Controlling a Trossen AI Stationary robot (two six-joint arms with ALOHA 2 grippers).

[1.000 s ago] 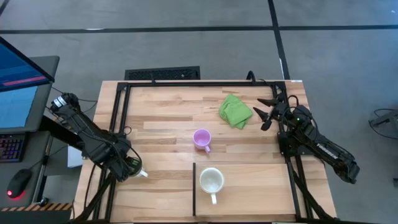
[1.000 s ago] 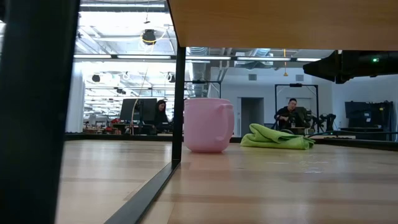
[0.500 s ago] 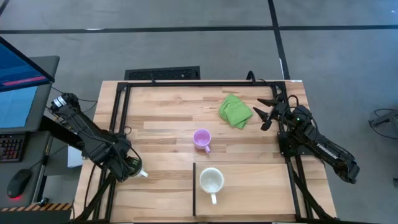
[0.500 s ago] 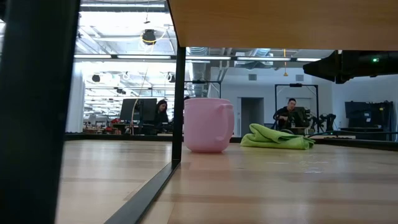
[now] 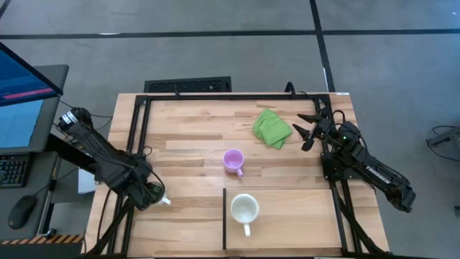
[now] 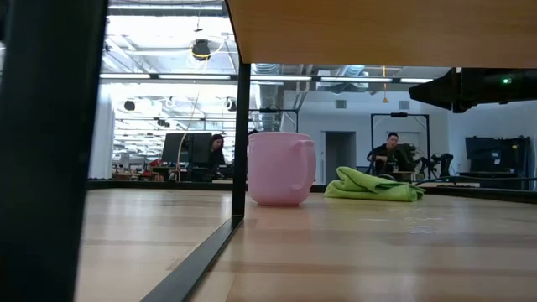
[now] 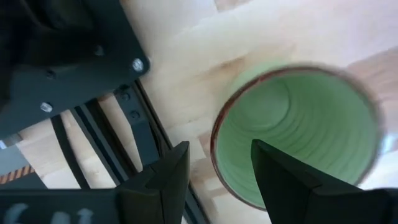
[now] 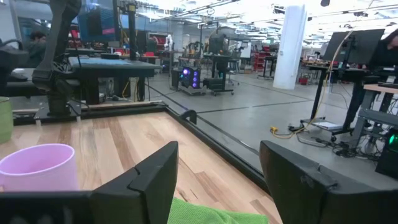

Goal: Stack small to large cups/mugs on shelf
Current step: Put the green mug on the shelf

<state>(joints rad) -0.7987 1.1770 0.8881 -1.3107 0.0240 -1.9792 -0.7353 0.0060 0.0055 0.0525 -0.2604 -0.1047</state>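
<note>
My left end effector [image 7: 214, 171] hangs open at the lower left of the high view, fingers straddling the near rim of the green mug [image 7: 298, 130], not clamped on it. My right end effector [image 5: 307, 132] waits open at the upper right, beside the cloth [image 5: 272, 128]. Nothing is stacked yet: the purple mug [image 5: 233, 160] stands mid-desk [image 5: 187, 129], the white mug [image 5: 244, 208] on the shelf [image 5: 302, 216] right of the black strip [image 5: 224, 219].

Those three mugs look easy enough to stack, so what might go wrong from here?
The left gripper straddles the green mug's rim right beside the black frame rail, so a poor grip might tip it over. The purple mug and white mug differ in size, so nesting in the wrong order may jam. The green cloth lies near the right gripper, which might snag it.
</note>
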